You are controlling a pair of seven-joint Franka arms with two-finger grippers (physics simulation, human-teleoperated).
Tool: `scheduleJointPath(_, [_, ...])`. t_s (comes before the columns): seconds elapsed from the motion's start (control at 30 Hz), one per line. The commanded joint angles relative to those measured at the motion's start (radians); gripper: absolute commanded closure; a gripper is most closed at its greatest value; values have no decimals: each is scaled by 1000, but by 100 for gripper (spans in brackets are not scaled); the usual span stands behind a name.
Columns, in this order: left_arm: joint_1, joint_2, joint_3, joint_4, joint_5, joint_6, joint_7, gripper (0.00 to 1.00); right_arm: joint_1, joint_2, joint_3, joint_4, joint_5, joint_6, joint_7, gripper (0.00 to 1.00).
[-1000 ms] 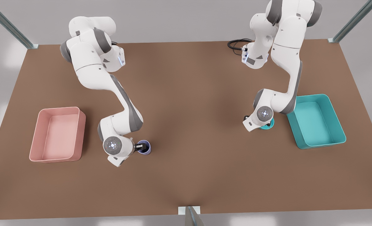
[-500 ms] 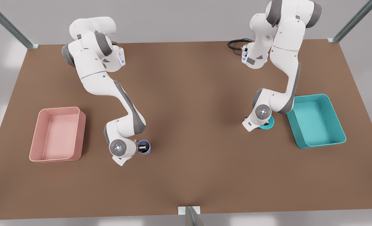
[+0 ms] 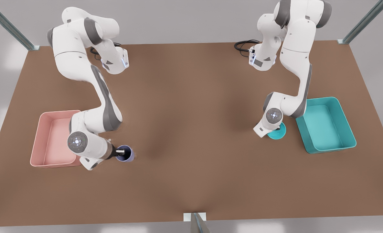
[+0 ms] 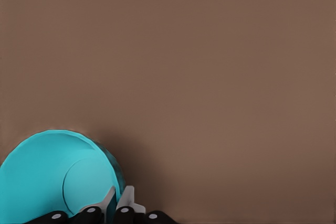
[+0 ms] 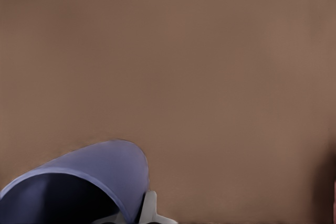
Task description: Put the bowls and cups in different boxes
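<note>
Brown tabletop (image 3: 191,129) everywhere, and both arms are busy. On the front view's left, the right gripper (image 3: 117,153) has the lavender cup (image 3: 126,153) clamped by its rim, one finger inside the mouth and one outside. The cup sits just off the near corner of the pink box (image 3: 42,136), beside it and not over it; from this angle I can't say whether it is touching the table or lifted clear. The arm's wrist overlaps the pink box's corner in this view.

Switch to the right wrist view and you get what the front camera can't give: the cup (image 5: 84,182) close up, its dark interior and curved lavender wall, with a pale fingertip (image 5: 149,208) pressed against the outside of the wall.

Over on the front view's right, the left gripper is tucked under its own wrist, hidden from the front camera, but the teal bowl (image 3: 278,132) peeks out beneath it, just beside the teal box (image 3: 346,129) and outside its wall.

The left wrist view fills in the rest: the left gripper (image 4: 116,203) pinches the bowl's (image 4: 47,177) rim between two pale fingers (image 4: 127,199), closed tight on the thin edge, bare table beyond.
</note>
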Motion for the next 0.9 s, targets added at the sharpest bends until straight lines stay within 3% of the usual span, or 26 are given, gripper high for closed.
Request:
scheduleJointPath(0.0, [-2, -19, 0, 10, -2, -55, -44, 79, -73, -46, -4, 0, -4, -196, -561, 79])
scheduleJointPath(0.13, [29, -173, 2, 104, 12, -304, -46, 79, -254, -45, -8, 13, -105, -175, -803, 79])
scheduleJointPath(0.23, [224, -224, 3, 299, 1, -492, 38, 79, -351, 3, -8, 13, -118, -44, -943, 79])
scheduleJointPath(0.3, [333, -220, 11, 309, -3, -482, 233, 79, -411, 58, -8, 13, -118, 40, -1024, 79])
scheduleJointPath(0.4, [336, -156, 117, 282, -34, -408, 362, 79, -461, 116, -22, 10, -125, 147, -1092, 79])
scheduleJointPath(0.67, [393, 34, 130, 234, -75, -170, 356, 79, -504, 194, -22, -16, -122, 247, -1130, 79])
scheduleJointPath(0.7, [394, 45, 130, 236, -75, -161, 356, 79, -501, 194, -22, -23, -118, 246, -1124, 30])
scheduleJointPath(0.73, [394, 46, 130, 237, -95, -163, 358, 79, -503, 196, -22, -25, -116, 244, -1124, 0])
scheduleJointPath(0.77, [394, 48, 130, 237, -97, -163, 358, 76, -503, 196, -22, -25, -115, 244, -1129, 0])
scheduleJointPath(0.87, [393, 48, 130, 239, -97, -164, 356, 29, -501, 187, -21, -23, -118, 232, -1132, 0])
